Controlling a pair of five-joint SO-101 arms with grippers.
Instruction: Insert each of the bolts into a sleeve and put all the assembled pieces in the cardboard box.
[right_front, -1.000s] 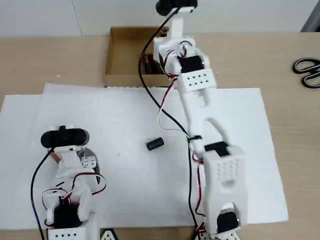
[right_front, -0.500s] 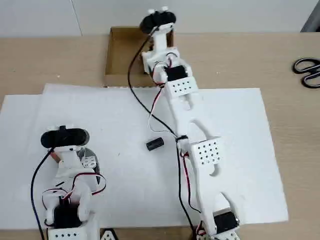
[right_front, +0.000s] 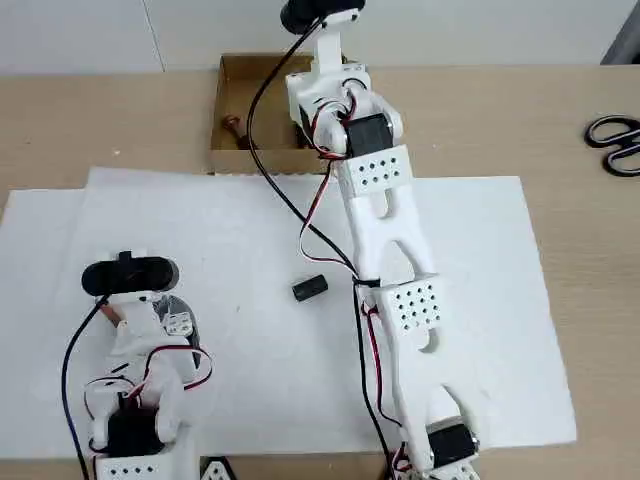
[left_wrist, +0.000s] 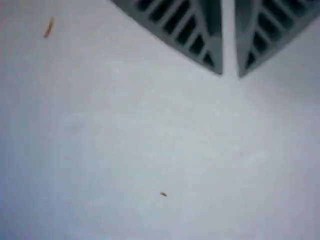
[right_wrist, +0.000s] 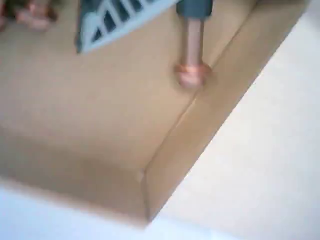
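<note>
1. there it is, the assembled piece (right_wrist: 192, 45), lying on the floor of the cardboard box (right_wrist: 215, 105). its coppery bolt (right_wrist: 190, 75) pokes out of a dark sleeve (right_wrist: 195, 6), and the bolt's head sits just beside the box wall, not far from a corner.
2. seen from the high view, that piece is near the box's left wall, well inside the rim.
3. deeper in the box is another coppery piece (right_wrist: 27, 15), too blurred to tell how it is made up.
4. the right gripper (right_wrist: 107, 22) hangs over the box floor. the one grey finger in the right wrist view stands free with nothing pinched against it, so call it released. it is apart from the piece below.
5. in the high view, the right arm stretches the whole way across the white paper sheet (right_front: 200, 230) to the box, which sits on the far side of the table (right_front: 100, 110), touching the sheet's far edge.
6. a loose black sleeve (right_front: 310, 288) lies on its side on the sheet, just beside the right arm's cable and well apart from the box. no bolt is visible in it.
7. the left gripper (left_wrist: 230, 72) sits low over the sheet at the near left. its two grey fingers are drawn together with only a thin slit between them, clenched on nothing.
8. out at the right edge, scissors (right_front: 615, 140) rest on bare table, well apart from both arms.
</note>
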